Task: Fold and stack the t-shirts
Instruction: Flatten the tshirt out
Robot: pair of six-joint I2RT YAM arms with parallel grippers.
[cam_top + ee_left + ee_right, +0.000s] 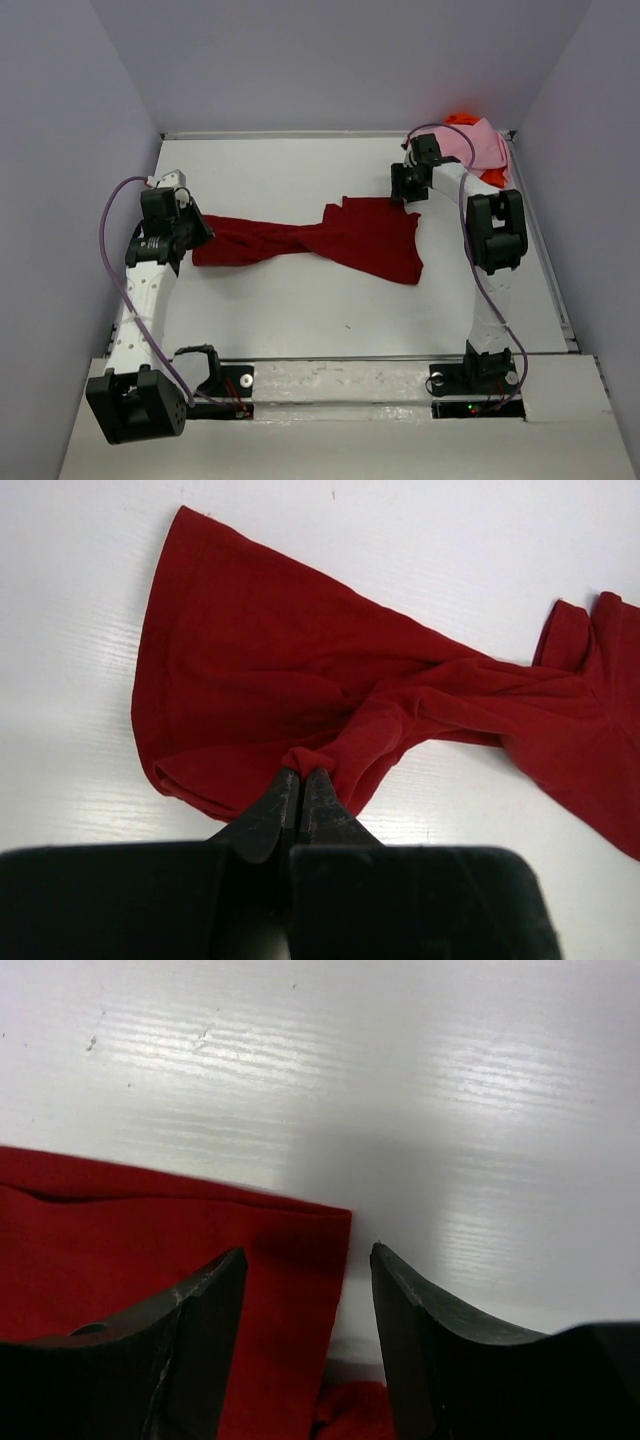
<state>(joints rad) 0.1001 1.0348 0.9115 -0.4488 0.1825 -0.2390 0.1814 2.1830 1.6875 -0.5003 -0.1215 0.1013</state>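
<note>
The dark red t-shirt (350, 240) lies in the middle of the tabletop (300, 310), not folded. It is stretched left to right and twisted into a rope at its waist, with a flatter fan of cloth at either end. No fold is made and no stack is begun, so by my reckoning the task is at its start, with this shirt being pulled out flat first.

The light pink t-shirt (478, 145) and the bright orange t-shirt (462, 118) sit heaped together in the far right corner, untouched and unfolded.

The left hand (302, 775) is clamped on a bunched pinch of the red shirt's left end. The cloth rises to the closed fingertips and spreads away from them towards the right.

The right hand (308, 1255) is at the shirt's far right corner with its jaws apart and gripping nothing. One finger is over the red cloth and the other over bare tabletop, so the hem corner lies between them.
</note>
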